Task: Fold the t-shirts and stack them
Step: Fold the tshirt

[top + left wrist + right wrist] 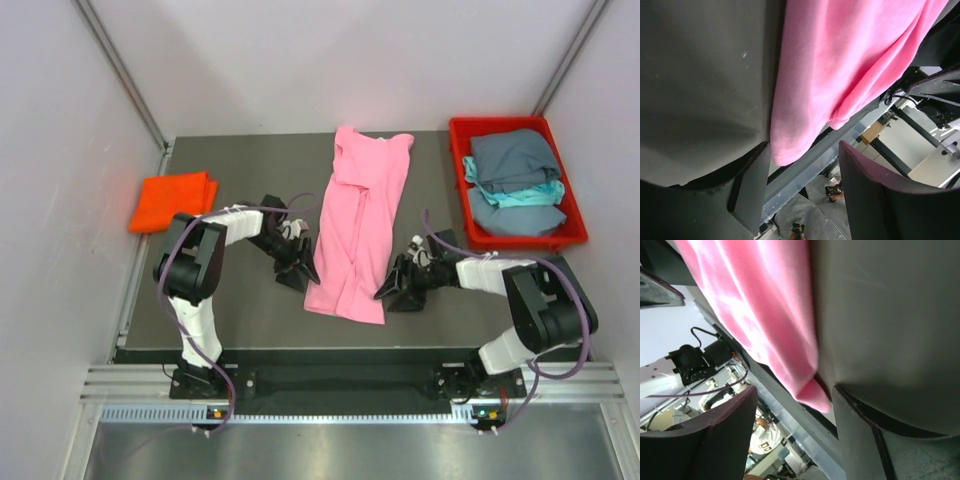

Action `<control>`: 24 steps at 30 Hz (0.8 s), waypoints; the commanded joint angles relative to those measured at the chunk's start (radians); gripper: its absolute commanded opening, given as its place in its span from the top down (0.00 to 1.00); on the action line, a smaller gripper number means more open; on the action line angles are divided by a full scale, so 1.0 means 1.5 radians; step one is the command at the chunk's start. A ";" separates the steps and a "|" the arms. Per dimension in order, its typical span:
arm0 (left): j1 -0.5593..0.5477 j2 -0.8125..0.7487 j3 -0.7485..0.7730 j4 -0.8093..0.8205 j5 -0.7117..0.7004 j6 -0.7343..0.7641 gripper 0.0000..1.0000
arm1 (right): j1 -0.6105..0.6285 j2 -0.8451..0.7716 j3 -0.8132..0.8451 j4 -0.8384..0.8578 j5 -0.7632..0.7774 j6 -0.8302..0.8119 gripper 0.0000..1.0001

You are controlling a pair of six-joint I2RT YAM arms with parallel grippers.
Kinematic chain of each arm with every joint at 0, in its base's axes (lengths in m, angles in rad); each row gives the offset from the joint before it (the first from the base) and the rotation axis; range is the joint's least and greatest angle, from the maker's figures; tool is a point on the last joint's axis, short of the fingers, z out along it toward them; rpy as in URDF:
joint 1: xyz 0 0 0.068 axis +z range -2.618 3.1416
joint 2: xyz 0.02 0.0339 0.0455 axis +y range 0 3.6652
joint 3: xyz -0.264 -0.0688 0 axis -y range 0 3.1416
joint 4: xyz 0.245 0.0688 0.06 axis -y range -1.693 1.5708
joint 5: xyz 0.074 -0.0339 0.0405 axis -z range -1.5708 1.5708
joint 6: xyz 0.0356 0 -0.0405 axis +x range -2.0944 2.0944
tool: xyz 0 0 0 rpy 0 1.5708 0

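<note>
A light pink t-shirt (358,225) lies folded lengthwise into a long strip down the middle of the dark table. My left gripper (305,272) is open at its near left corner, which shows in the left wrist view (790,145) between the jaws. My right gripper (383,290) is open at the near right corner, which the right wrist view (812,390) shows just beside one finger. A folded bright orange t-shirt (172,200) lies at the table's left edge. Grey-blue (512,158) and teal (522,194) shirts are piled in the red tray.
The red plastic tray (510,238) stands at the back right. The table's near edge (340,350) runs just below the shirt's hem. White walls close in the sides and back.
</note>
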 commanded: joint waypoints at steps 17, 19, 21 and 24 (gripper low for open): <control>-0.001 0.026 -0.050 0.079 0.067 -0.037 0.65 | 0.092 0.072 0.030 0.090 0.075 0.035 0.54; -0.002 0.025 -0.054 0.081 0.070 -0.038 0.69 | 0.094 0.072 0.029 0.084 0.078 0.032 0.61; -0.002 0.022 -0.062 0.086 0.073 -0.043 0.74 | 0.094 0.070 0.026 0.085 0.081 0.030 0.77; -0.006 0.017 -0.069 0.095 0.080 -0.048 0.83 | 0.093 0.064 0.025 0.076 0.088 0.025 0.97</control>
